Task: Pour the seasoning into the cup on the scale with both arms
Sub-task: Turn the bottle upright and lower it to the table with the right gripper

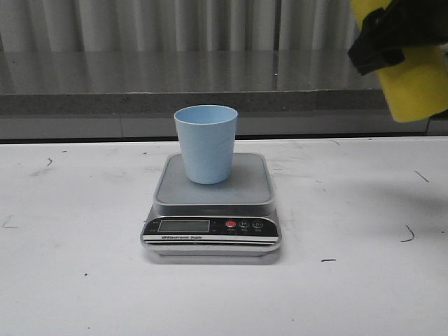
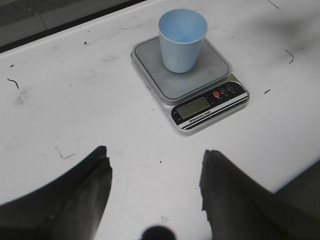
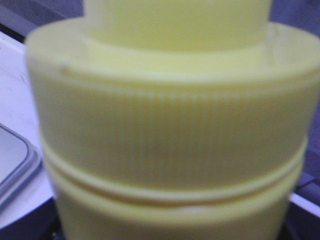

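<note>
On the scale (image 1: 212,192), cup (image 1: 206,143) placed and seemingly empty; seasoning (image 1: 413,77) clamped aloft in right end effector (image 1: 381,42), left end effector (image 2: 155,192) apart, idle; pouring outstanding.

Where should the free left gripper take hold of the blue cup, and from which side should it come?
Grip the cup around its outer wall, probably near mid-height, coming level from the robot's left. It stands upright on the scale, has no handle, and tapers downward; the left gripper is open and that side is free.
</note>
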Robot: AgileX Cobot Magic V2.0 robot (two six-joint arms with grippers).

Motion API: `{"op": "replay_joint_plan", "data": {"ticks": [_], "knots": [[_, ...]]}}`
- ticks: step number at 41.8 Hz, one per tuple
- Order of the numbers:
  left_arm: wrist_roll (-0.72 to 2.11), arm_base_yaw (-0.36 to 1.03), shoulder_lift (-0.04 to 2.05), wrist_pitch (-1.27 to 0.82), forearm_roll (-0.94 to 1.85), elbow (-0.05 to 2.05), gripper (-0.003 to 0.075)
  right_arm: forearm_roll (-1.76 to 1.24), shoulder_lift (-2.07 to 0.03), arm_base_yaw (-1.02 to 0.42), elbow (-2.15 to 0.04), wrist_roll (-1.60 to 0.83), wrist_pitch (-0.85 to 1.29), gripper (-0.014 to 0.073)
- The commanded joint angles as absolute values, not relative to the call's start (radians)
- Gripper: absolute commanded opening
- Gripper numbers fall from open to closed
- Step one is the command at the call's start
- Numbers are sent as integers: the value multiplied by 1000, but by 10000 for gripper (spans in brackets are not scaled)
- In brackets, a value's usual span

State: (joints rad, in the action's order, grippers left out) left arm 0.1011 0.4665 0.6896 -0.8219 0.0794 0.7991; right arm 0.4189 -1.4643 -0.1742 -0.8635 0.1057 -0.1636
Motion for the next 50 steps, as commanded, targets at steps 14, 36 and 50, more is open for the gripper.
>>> {"op": "replay_joint_plan", "data": {"ticks": [14,36,50], "knots": [[98,461,692,-755,85,824,386,348,-1582,-71,-733,122,-760,298],[98,461,692,-755,85,824,386,242,-1870,-71,-733,99,-1107,298],[98,461,692,-755,85,824,386,242,-1886,-71,-726,77,-1103,610]]}}
